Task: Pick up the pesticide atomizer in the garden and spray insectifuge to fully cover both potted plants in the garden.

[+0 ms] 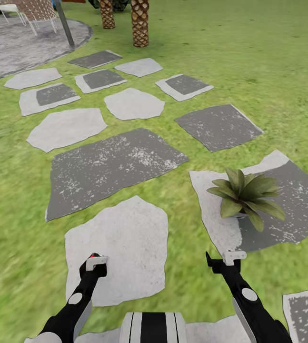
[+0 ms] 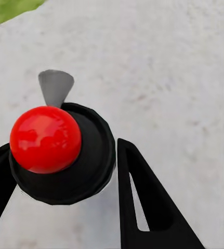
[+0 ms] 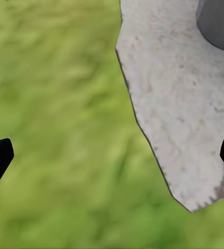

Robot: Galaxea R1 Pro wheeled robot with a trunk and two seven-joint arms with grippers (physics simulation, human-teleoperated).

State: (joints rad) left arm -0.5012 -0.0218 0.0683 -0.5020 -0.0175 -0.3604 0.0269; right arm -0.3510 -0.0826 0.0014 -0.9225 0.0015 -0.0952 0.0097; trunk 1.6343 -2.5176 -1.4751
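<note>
The left pincer [image 2: 65, 171] grips the atomizer [image 2: 62, 155] around its rigid black collar, likely light. The right pincer [image 3: 112, 155] hangs spread and empty beside the potted plant [image 1: 245, 194].

Two scaly palm trunks [image 1: 140, 21] stand at the far edge, close together, the right one thicker. To their left a slanted grey pole [image 1: 64, 23] rises from the ground. At the far left corner sit what look like white-framed chairs [image 1: 27, 12] with woven backs, though they are cut off.
</note>
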